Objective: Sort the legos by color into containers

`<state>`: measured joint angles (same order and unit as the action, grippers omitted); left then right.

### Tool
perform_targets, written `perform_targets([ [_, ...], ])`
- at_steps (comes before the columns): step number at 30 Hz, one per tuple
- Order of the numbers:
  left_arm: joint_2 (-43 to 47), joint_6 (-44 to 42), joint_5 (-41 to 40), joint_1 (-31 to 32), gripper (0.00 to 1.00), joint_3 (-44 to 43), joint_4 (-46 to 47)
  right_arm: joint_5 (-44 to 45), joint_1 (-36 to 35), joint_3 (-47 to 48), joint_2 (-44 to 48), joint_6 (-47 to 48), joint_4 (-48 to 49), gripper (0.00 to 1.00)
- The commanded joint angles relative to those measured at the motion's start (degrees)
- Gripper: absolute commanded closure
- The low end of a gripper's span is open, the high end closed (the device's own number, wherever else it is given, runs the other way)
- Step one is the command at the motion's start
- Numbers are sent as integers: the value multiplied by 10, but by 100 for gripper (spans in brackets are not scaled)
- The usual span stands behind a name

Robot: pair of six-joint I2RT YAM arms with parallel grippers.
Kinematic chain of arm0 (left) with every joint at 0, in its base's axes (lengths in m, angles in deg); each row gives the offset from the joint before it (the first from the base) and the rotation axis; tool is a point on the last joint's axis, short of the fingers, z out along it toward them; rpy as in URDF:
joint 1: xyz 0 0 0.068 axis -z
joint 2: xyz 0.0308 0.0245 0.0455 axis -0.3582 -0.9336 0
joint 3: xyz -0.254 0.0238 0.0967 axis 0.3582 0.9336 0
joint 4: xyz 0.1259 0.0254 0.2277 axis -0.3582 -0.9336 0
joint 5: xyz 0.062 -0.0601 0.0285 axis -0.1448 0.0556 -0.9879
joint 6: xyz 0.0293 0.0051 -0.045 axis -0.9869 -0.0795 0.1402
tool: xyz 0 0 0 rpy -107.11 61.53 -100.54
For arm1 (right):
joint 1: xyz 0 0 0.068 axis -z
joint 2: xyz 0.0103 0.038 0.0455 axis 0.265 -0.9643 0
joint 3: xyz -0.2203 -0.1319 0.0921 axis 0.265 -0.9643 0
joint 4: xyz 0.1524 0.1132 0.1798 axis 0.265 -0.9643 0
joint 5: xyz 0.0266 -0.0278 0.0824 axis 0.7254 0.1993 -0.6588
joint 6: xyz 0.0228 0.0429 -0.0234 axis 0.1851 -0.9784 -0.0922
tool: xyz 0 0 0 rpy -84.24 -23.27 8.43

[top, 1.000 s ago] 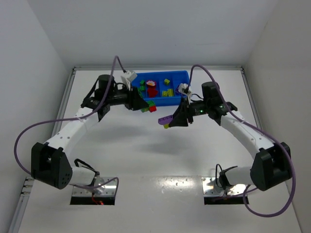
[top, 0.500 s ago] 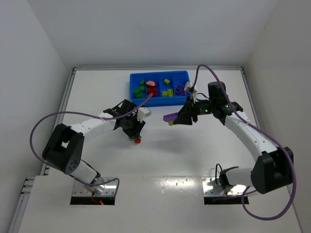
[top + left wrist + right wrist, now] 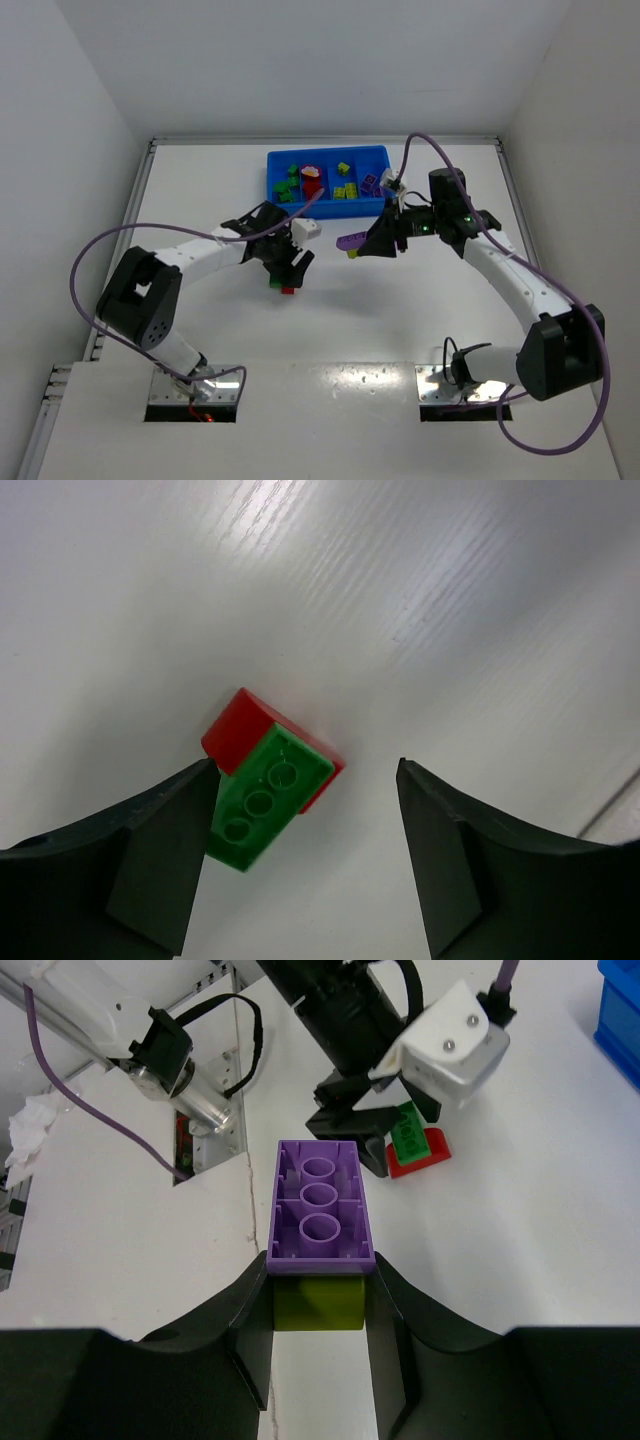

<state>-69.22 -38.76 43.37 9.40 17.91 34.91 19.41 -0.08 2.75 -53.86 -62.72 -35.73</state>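
lighting bright, diffuse, from overhead. top view sharp; table (image 3: 330,330) close to blown out, soft arm shadows on it, specular glare on the base plates (image 3: 440,381). left wrist: streaky sheen upper centre, left gripper (image 3: 305,772) near-black, green-red brick (image 3: 270,785) crisp with a faint shadow. right wrist: purple brick (image 3: 320,1205) sharp, right gripper (image 3: 320,1260) underexposed, background slightly soft.

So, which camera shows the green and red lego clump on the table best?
Left wrist: the clump fills the centre, green brick atop red, between the fingers of the open left hand. Top external shows a small speck; right wrist shows it far off, partly hidden by that hand.
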Motion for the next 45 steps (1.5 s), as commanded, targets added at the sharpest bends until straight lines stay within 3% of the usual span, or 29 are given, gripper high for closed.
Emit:
perform_targets([
  [1, 50, -6, 82, -31, 22, -9, 2, -14, 3, 2, 22, 18, 6, 98],
  [6, 108, -11, 183, -74, 21, -75, -22, -14, 3, -5, 22, 23, 6, 98],
  [11, 108, -63, 319, -118, 22, -162, -111, -26, 3, -15, 22, 28, 6, 98],
  [18, 47, -229, 432, -91, 22, -288, -319, -46, -13, -2, 1, 100, -48, 98],
  [23, 12, -287, 448, -50, 22, -335, -405, -51, -23, 11, -22, 128, -88, 98],
  [40, 12, -175, 449, 9, 19, -328, -290, -40, -83, 67, -62, 157, -119, 98],
  [45, 12, -146, 449, 14, 23, -322, -259, -40, -89, 80, -74, 151, -119, 98],
])
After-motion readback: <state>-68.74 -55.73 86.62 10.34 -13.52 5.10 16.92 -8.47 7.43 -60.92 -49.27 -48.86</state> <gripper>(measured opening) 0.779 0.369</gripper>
